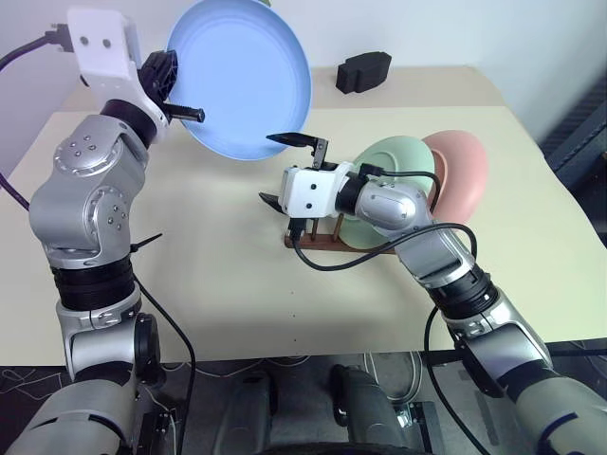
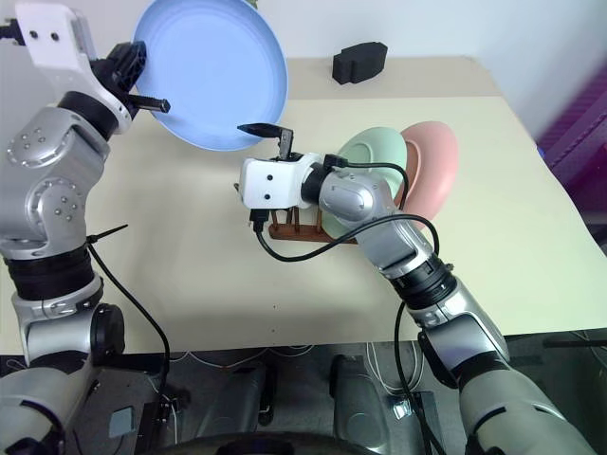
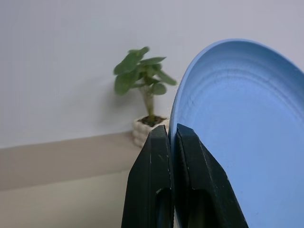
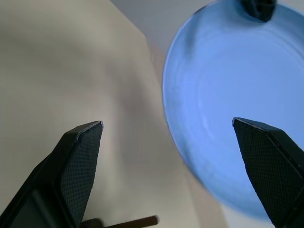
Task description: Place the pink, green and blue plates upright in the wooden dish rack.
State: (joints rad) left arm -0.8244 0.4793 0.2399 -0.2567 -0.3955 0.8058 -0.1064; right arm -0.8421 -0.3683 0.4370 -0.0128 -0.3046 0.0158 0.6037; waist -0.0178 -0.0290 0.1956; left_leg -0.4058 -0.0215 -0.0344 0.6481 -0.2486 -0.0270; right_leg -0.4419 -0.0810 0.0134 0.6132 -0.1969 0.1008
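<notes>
blue plate (image 1: 242,81), no readable writing

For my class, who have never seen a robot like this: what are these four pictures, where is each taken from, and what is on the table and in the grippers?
This is a two-armed humanoid robot. Two pictures come from its head, looking down over a beige table. The other two come from wrist cameras looking along each gripper's black fingers. The left gripper is shut on the rim of the blue plate, lifted above the table. The right gripper is open, near that plate. The green plate and pink plate already stand in the wooden dish rack. A black block sits at the far edge.
</notes>
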